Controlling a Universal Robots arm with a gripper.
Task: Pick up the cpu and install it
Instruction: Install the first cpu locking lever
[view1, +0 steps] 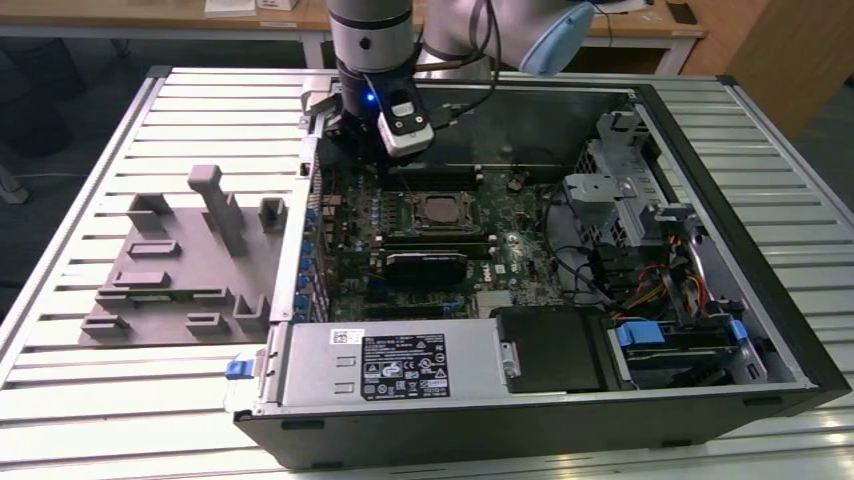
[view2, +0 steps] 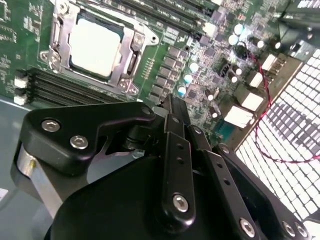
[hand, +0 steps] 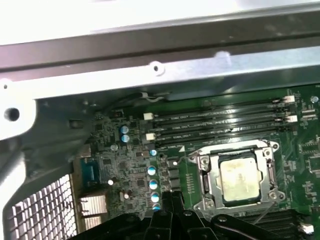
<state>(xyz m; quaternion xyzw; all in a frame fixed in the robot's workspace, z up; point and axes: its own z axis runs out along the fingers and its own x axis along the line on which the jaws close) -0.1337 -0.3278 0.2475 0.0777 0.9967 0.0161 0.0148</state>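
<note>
Jaws drawn together on nothing, as judged from the second wrist view, hanging over the green motherboard (hand: 125, 165) near the rear wall of the open black computer case (view1: 534, 440), apart from the task's part. Small flat square cpu with pale silver-grey top (view2: 95, 42) lying inside the silver metal socket frame (view2: 134, 55), beside the long black memory slots (hand: 220, 120). Appears level with the frame, so judged already placed. Grey moulded plastic fixture tray (view1: 160, 290) on the slatted metal tabletop (view1: 80, 400), outside the case on the exterior view's left.

For sound work at this stage: keep any travel slow and vertical, hold clear of the upright blue-topped capacitors (hand: 152, 171) close beneath the jaws, and check that the chip rests flat on all four sides.

Hard to make out: whether the frame is latched over the chip, and anything beneath it. Jaw tips cut off in the first wrist view and masked by the wrist housing in the exterior view.
</note>
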